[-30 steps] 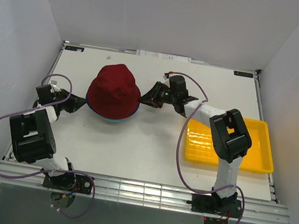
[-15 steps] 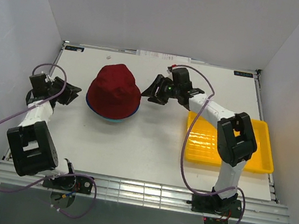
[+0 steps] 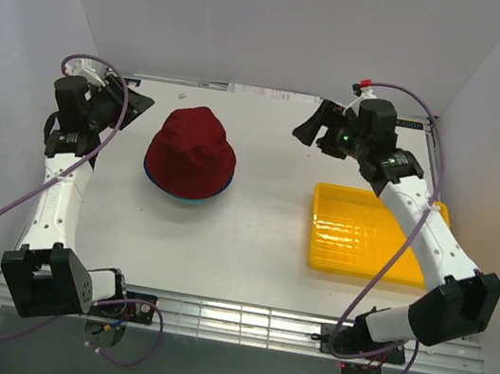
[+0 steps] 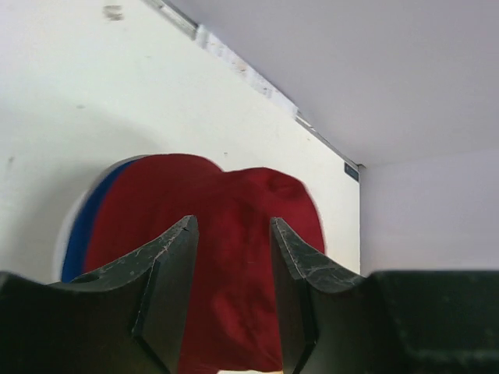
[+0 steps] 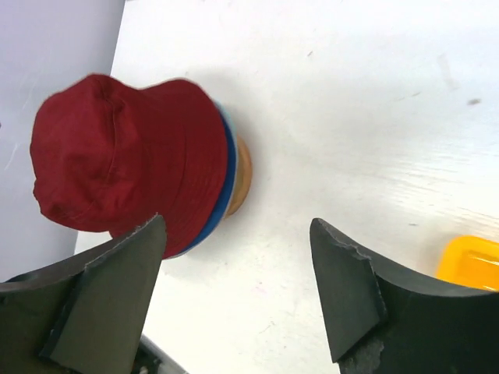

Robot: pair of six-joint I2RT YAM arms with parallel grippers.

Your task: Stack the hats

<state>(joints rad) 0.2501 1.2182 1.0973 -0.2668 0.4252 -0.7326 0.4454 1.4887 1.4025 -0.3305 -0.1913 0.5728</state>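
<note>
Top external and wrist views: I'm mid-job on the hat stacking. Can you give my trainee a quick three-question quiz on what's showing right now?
1. True or false: the dark red hat lies on top of the stack.
2. In the right wrist view, what peeks out directly under its brim? A) a blue hat B) a yellow hat C) a white cloth
3. Fill in: the left gripper and the right gripper both stand ___, apart from the hats.

Key: 1 true; 2 A; 3 open.
</note>
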